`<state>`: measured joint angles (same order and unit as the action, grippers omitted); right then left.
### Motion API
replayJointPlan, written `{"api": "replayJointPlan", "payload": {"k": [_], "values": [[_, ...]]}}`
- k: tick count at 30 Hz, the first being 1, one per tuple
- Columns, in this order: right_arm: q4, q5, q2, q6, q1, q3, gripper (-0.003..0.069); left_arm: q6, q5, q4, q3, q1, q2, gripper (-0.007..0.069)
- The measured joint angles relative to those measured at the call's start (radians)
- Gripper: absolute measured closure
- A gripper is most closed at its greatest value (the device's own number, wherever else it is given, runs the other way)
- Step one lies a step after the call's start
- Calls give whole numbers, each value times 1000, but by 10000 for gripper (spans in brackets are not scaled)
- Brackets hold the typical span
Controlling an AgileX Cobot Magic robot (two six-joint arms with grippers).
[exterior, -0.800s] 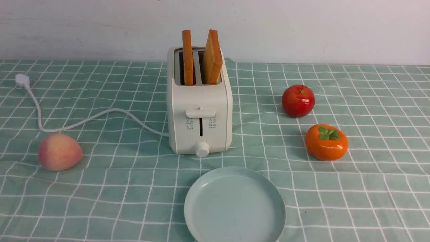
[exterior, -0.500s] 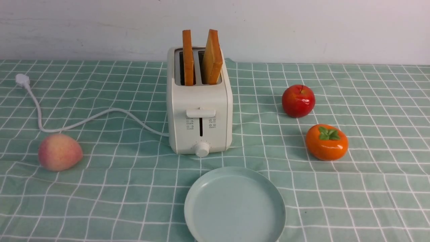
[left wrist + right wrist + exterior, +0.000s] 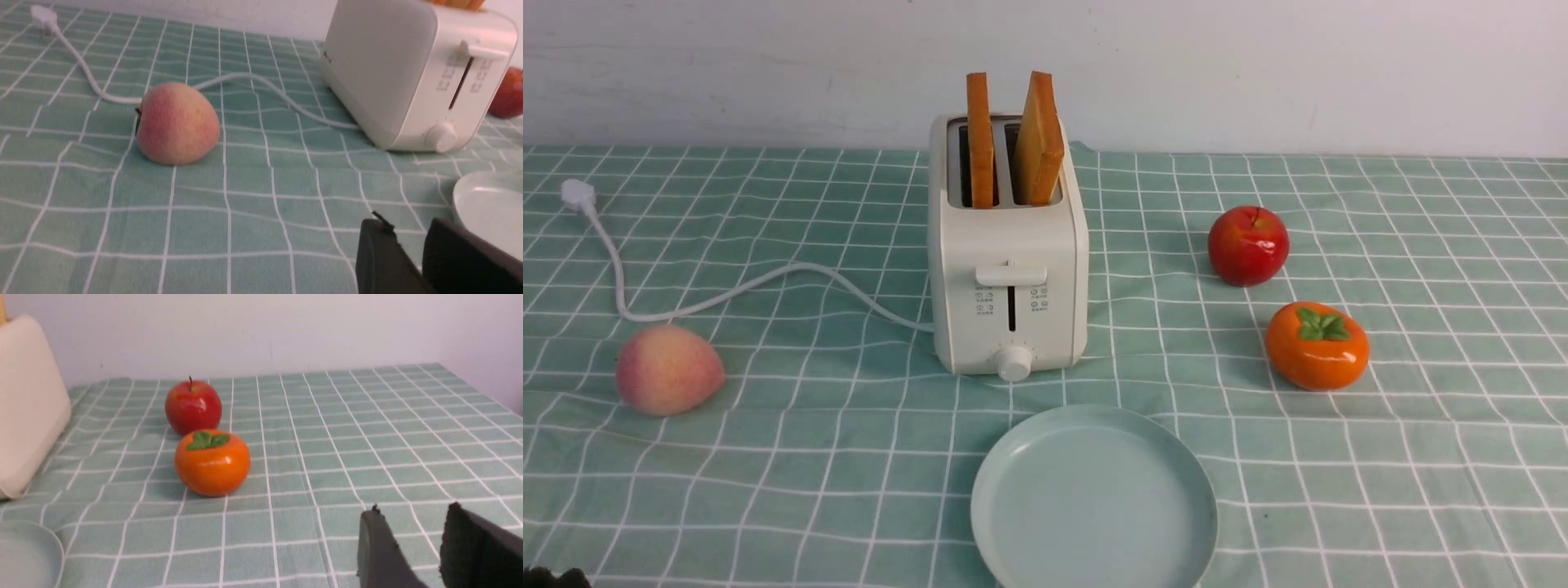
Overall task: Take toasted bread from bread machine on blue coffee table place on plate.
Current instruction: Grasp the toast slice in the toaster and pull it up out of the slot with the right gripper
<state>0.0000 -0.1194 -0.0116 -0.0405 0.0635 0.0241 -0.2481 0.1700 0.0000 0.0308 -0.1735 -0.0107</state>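
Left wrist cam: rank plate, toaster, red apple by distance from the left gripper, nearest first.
1. plate: nearest, its rim is just past the left gripper.
2. toaster: next, standing on the cloth beyond the plate.
3. red apple: farthest, only partly visible behind the toaster's front corner.

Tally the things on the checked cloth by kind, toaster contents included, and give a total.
Toaster: 1
Toast slices: 2
Plate: 1
Fruit: 3 (peach, red apple, persimmon)
Total: 7
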Motion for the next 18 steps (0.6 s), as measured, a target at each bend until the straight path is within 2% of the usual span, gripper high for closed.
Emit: {"api": "replayJointPlan", "payload": {"k": [5, 10, 12, 15, 18], "values": [[0, 44, 0, -6, 0, 0, 419, 5, -47, 0, 0, 0, 0, 461], [14, 59, 0, -6, 0, 1, 419, 28, -47, 58, 0, 0, 0, 460], [55, 119, 0, -48, 0, 1, 419, 29, -56, 67, 0, 0, 0, 454], [106, 214, 0, -118, 0, 1, 419, -5, -115, 41, 0, 0, 0, 452], [166, 410, 0, -223, 0, -1, 419, -145, -340, -76, 0, 0, 0, 447]]}}
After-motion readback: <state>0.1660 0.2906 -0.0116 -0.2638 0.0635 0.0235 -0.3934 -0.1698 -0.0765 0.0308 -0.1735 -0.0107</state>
